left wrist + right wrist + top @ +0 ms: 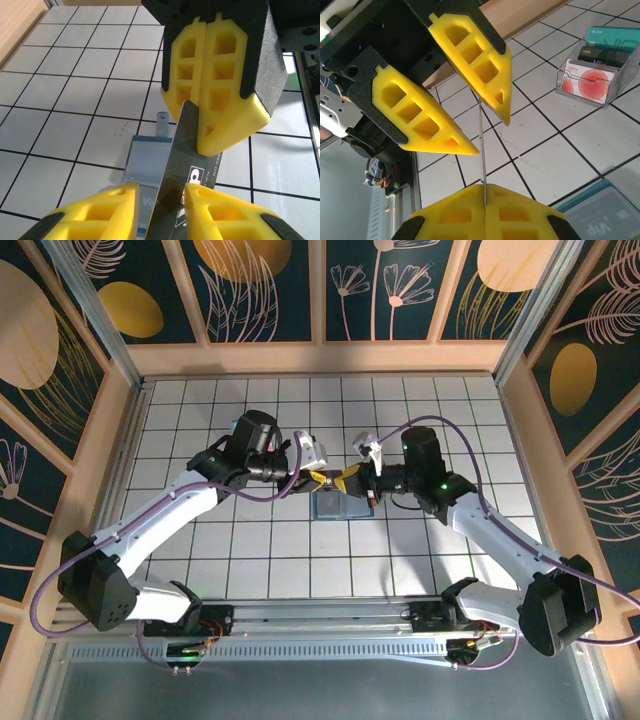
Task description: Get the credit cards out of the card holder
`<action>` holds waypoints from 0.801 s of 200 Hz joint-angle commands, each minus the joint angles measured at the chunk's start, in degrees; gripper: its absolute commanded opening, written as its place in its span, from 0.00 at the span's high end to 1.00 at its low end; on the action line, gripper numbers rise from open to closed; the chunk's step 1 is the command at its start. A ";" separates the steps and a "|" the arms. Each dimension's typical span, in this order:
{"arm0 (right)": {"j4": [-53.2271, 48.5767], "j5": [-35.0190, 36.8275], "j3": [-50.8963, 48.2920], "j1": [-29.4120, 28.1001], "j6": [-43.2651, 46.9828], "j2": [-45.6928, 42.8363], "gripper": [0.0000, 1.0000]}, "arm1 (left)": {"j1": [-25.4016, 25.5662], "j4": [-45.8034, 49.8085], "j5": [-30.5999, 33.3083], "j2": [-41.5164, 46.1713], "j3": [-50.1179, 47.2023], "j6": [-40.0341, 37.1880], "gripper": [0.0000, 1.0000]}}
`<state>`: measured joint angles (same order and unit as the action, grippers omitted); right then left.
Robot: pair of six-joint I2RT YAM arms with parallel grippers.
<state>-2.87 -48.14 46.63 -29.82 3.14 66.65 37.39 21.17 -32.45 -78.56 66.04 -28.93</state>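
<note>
2 arms reach inward over the white tiled table (280,560). The left gripper (320,478) and right gripper (350,481) meet tip to tip, yellow fingers nearly touching, just above the slate-blue card holder (330,507), which lies flat near the table's centre.

Yellow fingers (215,95) on black housings (270,50); a dark grey card (182,165) with white lettering; white floor tiles (250,550) gridded in black; navy walls (270,310) bearing orange circles, pale leaves.
</note>
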 commanded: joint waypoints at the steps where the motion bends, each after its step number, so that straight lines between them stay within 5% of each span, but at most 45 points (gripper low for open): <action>1: 1.02 -1.52 2.67 -0.59 1.43 0.39 1.00 | -0.20 2.90 -1.88 -1.43 1.88 -1.82 0.73; 64: 1.01 -1.86 3.29 -0.67 1.61 1.37 1.00 | -0.14 4.26 -2.60 -2.49 1.69 -3.24 0.71; 117: 1.51 -1.37 3.11 -0.76 1.26 1.84 1.00 | -0.16 4.26 -2.68 -2.67 1.22 -3.50 0.85; 139: 1.66 -0.52 3.03 -0.76 1.22 1.66 1.00 | -0.13 4.30 -2.63 -2.23 0.52 -3.98 1.00; 160: 1.81 0.67 2.83 -0.76 1.21 1.37 0.93 | -0.16 3.71 -1.69 -1.55 -0.03 -3.81 1.00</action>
<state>-4.54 -46.85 46.89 -30.06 4.25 68.64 37.21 24.29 -33.65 -80.31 66.46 -31.51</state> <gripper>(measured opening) 0.048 0.046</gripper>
